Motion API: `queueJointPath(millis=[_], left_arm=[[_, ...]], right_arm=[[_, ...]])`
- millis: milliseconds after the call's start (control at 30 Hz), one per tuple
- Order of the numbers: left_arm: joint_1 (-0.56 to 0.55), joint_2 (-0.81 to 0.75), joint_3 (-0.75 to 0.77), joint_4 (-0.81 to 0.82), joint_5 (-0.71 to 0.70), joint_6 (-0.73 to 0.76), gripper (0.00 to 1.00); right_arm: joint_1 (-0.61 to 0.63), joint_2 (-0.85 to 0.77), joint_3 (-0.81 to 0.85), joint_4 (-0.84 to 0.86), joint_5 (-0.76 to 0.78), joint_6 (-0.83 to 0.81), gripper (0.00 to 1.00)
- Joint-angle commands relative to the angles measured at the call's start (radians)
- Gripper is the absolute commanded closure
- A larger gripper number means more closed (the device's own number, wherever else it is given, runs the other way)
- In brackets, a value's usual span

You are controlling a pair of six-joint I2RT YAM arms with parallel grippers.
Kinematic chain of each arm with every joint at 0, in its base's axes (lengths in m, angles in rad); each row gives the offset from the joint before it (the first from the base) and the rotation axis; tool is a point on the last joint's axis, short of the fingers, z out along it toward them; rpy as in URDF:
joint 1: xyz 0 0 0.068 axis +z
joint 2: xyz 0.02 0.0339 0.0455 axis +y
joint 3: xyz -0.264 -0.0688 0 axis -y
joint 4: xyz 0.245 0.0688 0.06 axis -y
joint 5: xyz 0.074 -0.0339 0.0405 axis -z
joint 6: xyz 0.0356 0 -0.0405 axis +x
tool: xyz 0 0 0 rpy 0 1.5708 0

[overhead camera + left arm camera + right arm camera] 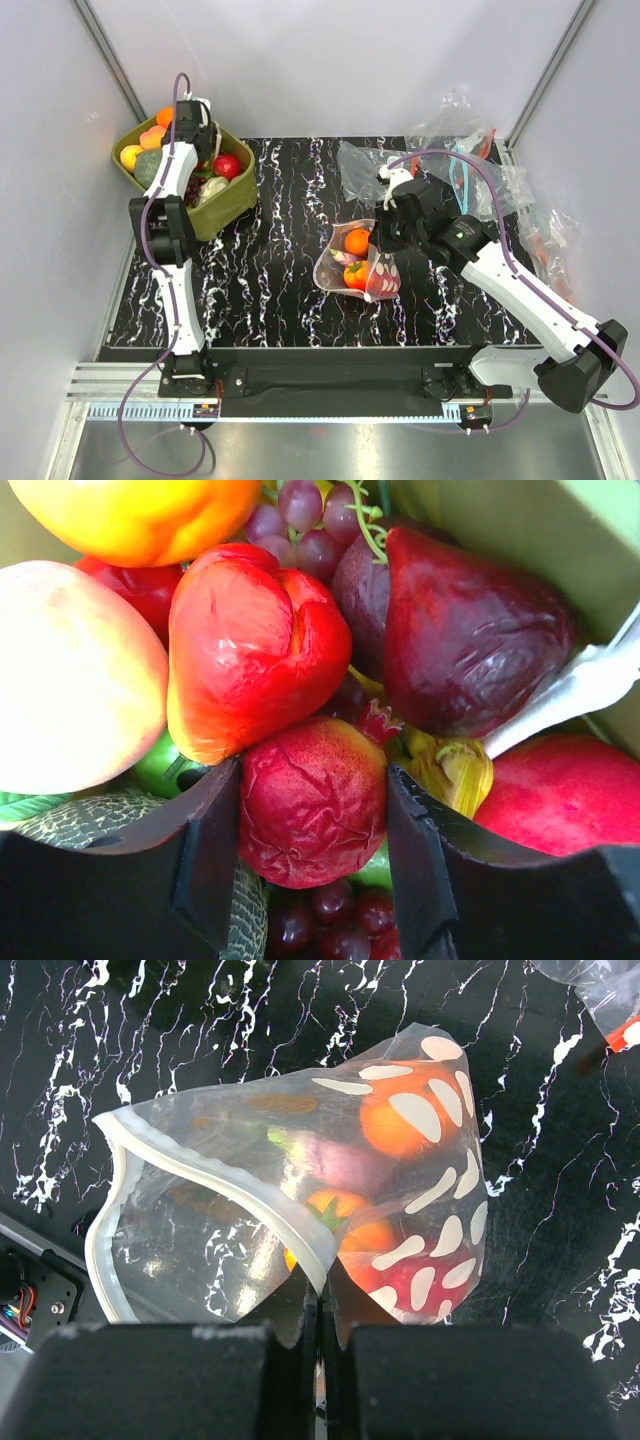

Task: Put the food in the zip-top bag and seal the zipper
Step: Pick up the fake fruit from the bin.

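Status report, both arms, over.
Left gripper around red fruit in tub. Right gripper shut on zip-top bag, mouth open, food inside. Nothing blocking.

Bright, even white light fills the overhead view, and shadows on the black tabletop [280,290] are faint and soft. The left wrist view sits very close, its fruit [310,800] glossy with broad highlights (the pale one at the left edge nearly washes out). Pale glare streaks the zip-top bag [200,1250], and the right pincer [320,1330] is blurred.

The tub [232,207] of food [227,166] stands rear left of the zip-top bag [325,268].
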Motion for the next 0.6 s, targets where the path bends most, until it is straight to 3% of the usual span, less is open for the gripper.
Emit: queueJointPath(millis=[0,367,567], left_arm=[[0.015,-0.005,-0.040,-0.089,0.065,-0.052,0.56],[-0.009,-0.157,-0.012,-0.098,0.212,-0.131,0.60],[-0.058,-0.329,-0.150,-0.024,0.249,-0.175,0.60]], right_arm=[[-0.004,-0.023,-0.002,0.058,-0.011,-0.008,1.00],[-0.004,-0.022,0.002,0.053,-0.007,-0.006,1.00],[-0.004,-0.011,0.021,0.035,0.000,-0.008,1.00]])
